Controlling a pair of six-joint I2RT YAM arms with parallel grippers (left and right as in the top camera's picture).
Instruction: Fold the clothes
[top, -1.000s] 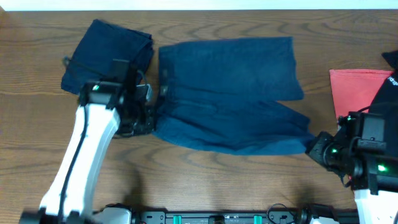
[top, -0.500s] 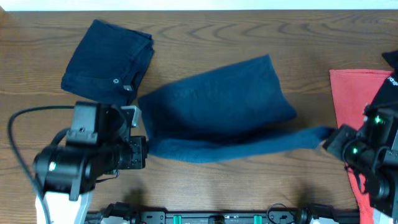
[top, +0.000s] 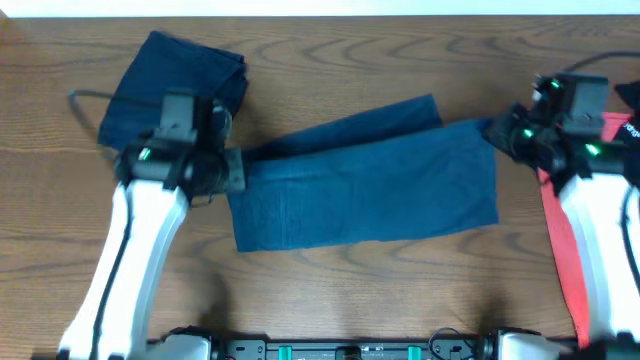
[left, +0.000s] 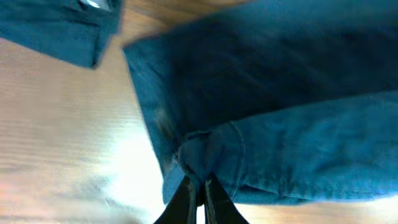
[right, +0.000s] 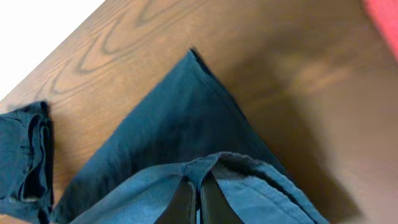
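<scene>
Left gripper (left: 198, 186) is clamped on a bunched edge of the long dark navy-blue denim garment (top: 370, 195); right gripper (right: 199, 185) is pinched tight on the opposite end; the garment is laid doubled lengthwise across the middle of the brown wooden bench (top: 350, 290); a red cloth (top: 565, 250) is seen by the right arm; a second, folded navy denim piece (top: 175, 80) is set at the far left.

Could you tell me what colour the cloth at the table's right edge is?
The cloth is red, best seen overhead.
</scene>
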